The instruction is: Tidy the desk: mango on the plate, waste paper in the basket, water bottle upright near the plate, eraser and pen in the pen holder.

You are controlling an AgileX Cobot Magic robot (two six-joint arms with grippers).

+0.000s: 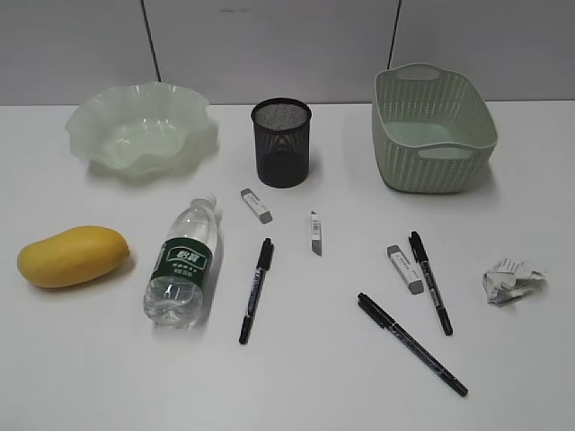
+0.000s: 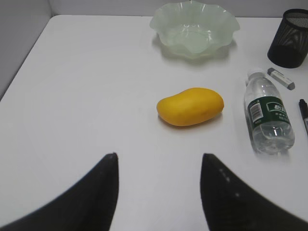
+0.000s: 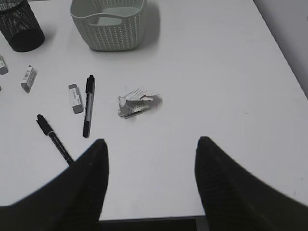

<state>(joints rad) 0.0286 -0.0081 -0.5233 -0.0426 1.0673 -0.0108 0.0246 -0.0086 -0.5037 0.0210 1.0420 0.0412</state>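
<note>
The yellow mango lies on the white desk at the left, with the water bottle on its side beside it. The pale green plate stands empty at the back left. The black pen holder is at the back middle, the basket at the back right. Three erasers and three pens lie loose. The waste paper lies at the right. My left gripper is open over bare desk short of the mango. My right gripper is open short of the paper. Neither shows in the exterior view.
The desk's front edge lies just under my right gripper. A grey wall runs behind the desk. The desk's left edge shows in the left wrist view.
</note>
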